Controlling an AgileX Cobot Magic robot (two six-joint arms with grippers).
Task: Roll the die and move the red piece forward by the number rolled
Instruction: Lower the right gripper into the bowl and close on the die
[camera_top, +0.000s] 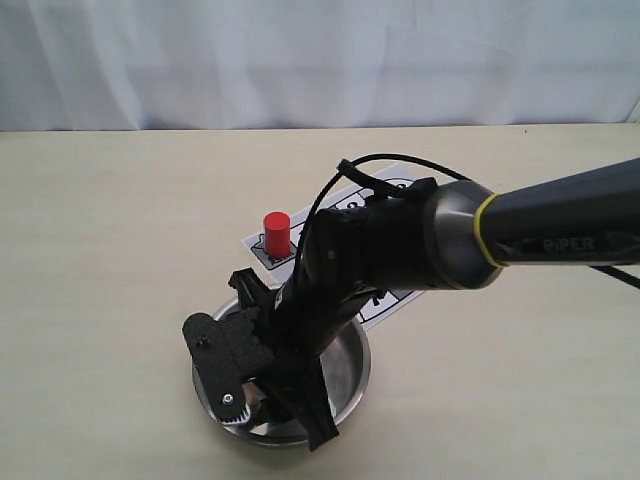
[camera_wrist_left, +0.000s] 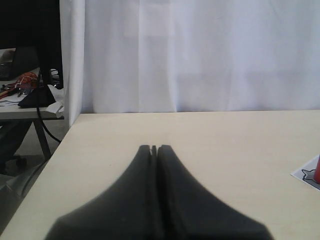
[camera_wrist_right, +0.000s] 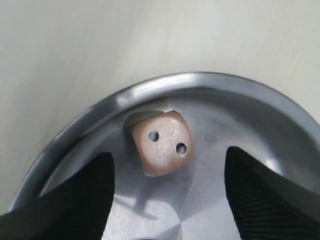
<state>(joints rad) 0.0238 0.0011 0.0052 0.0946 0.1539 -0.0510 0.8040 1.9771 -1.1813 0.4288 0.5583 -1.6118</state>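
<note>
Exterior view: the dark right arm dips into a shiny steel bowl (camera_top: 358, 372) on the pale wooden bench (camera_top: 110, 250). A small red cylinder piece (camera_top: 276, 232) stands upright on a white printed board strip (camera_top: 256, 250) just beyond the bowl.

Left wrist view: the left fingers (camera_wrist_left: 170, 190) are pressed together above the bench.

Right wrist view: the right fingers (camera_wrist_right: 85, 200) are spread. The light-tan wooden die (camera_wrist_right: 161, 142) lies free between them near the bowl's wall, with a two-pip face showing.

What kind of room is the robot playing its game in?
Probably a robot lab or workshop: a white curtain screens off the plain table, and a cluttered bench with cables stands beyond.
</note>
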